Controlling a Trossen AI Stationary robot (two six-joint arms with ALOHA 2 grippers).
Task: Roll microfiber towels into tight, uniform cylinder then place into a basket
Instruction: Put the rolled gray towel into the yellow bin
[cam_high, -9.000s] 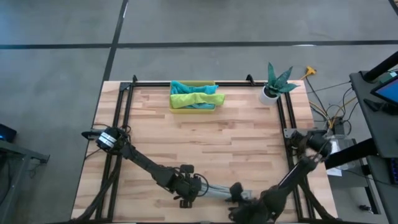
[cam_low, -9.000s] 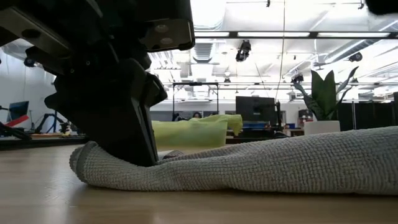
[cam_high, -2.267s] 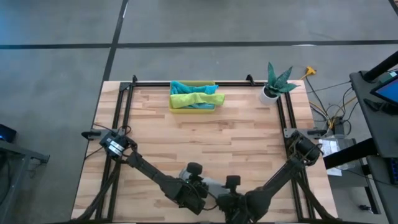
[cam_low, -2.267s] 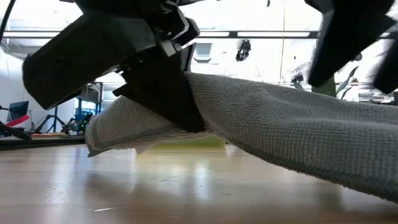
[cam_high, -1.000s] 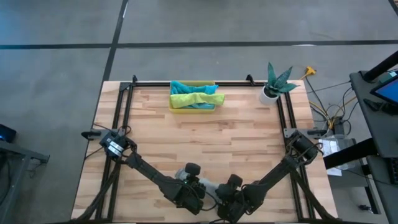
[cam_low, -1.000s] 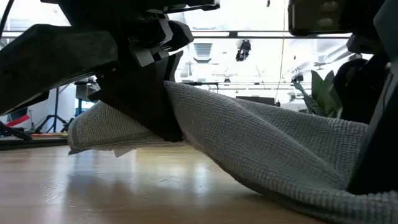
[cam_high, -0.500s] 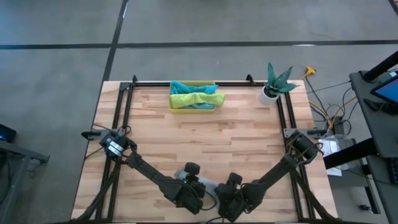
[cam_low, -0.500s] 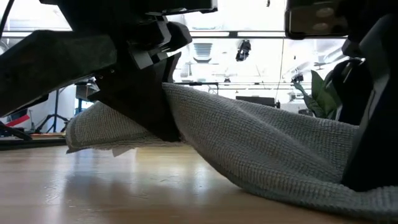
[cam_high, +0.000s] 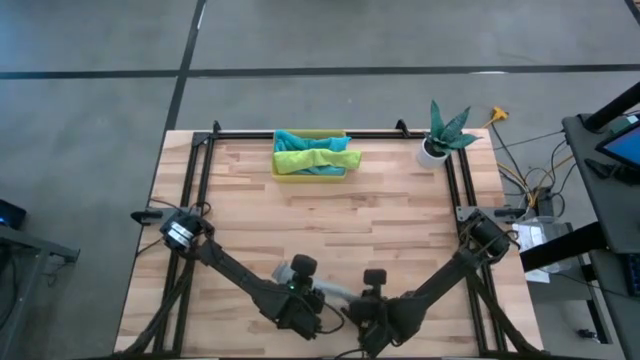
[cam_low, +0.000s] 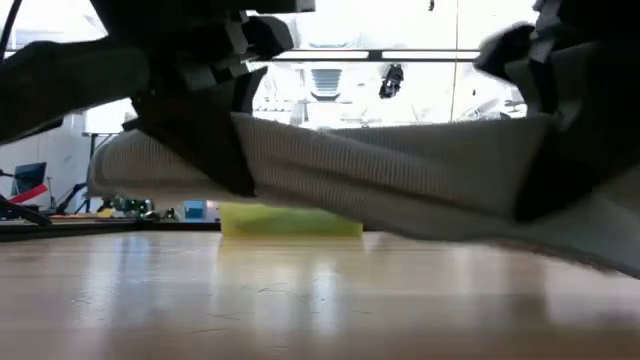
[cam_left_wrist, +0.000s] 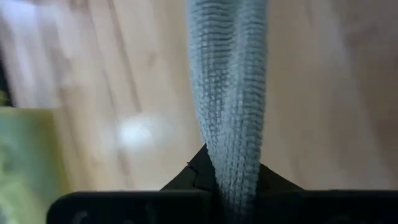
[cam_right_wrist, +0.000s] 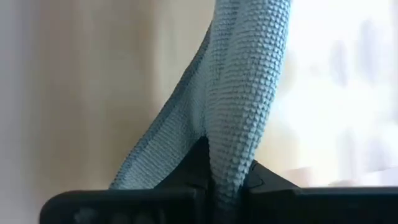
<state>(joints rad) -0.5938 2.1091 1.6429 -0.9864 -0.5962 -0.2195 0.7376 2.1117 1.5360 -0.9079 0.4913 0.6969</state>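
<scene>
left gripper (cam_high: 300, 300): working at the near edge of the table, left of centre; its fingers (cam_left_wrist: 193, 177) are pressing together on one end of the grey towel (cam_low: 400, 180), as the left wrist view is showing.
right gripper (cam_high: 368, 305): working just beside the left one, near the middle of the near edge; its fingers (cam_right_wrist: 196, 165) are pinching the other end of the same towel, with cloth bunching up between them in the right wrist view.
grey towel: hanging between the two grippers, stretching across the low view as a sagging band clear of the table (cam_high: 400, 230); in the high view only a short grey strip is showing between the two wrists.
basket (cam_high: 310, 172): sitting at the far edge of the table, a little left of centre, well apart from both grippers; in the low view it is showing as a yellow strip under the hanging cloth.
towels in basket: a teal towel (cam_high: 292, 138) and a lime green towel (cam_high: 310, 160) are lying across the basket, the green one nearer the arms; a bit of light blue may be lying among them, but i cannot tell.
plant pot (cam_high: 432, 152): standing at the far right corner of the table, holding a green leafy plant.
</scene>
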